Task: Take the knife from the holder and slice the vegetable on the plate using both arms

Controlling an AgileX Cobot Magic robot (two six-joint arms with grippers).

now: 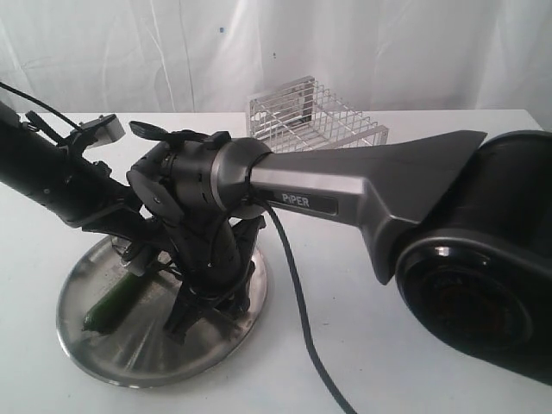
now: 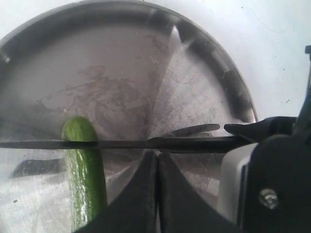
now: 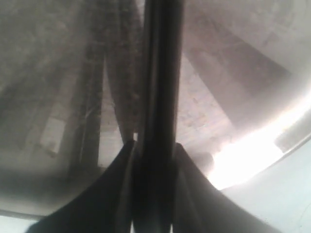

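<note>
The steel plate lies at the front left of the table, with the dark green vegetable on its left half. In the left wrist view the knife lies level across the vegetable close to its rounded end, over the plate. My left gripper is shut with nothing between its fingers, its tips just short of the blade and beside the vegetable. My right gripper is shut on the knife above the plate. It reaches down from the PIPER arm. The holder stands behind.
White table surface spreads to the right of the plate. A black cable trails from the right arm across it to the front edge. The right arm's big base fills the right side. A white curtain hangs behind.
</note>
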